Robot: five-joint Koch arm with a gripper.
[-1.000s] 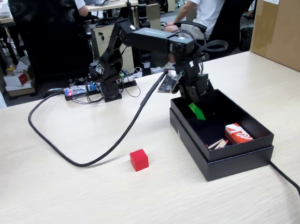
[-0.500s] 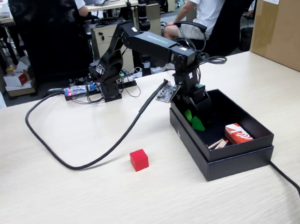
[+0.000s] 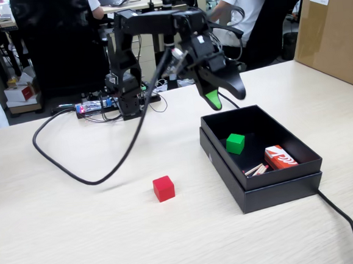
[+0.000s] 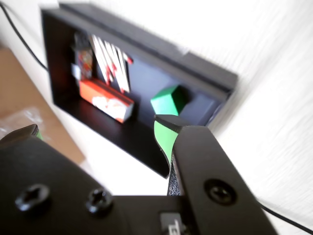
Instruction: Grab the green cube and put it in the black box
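Observation:
The green cube (image 3: 235, 143) lies inside the black box (image 3: 279, 191), towards its far left corner in the fixed view, with nothing touching it. My gripper (image 3: 227, 97) hangs in the air above the box's far edge, open and empty, one finger tipped in green. In the wrist view the green cube (image 4: 168, 100) rests on the floor of the black box (image 4: 146, 46), just beyond the green-lined finger, and my gripper (image 4: 98, 128) shows its jaws spread wide apart.
A red cube (image 3: 164, 188) sits on the table left of the box. An orange-and-white carton (image 3: 280, 157) and some thin sticks (image 3: 256, 170) lie in the box's right part. A black cable (image 3: 75, 170) loops across the table; a cardboard box (image 3: 333, 28) stands far right.

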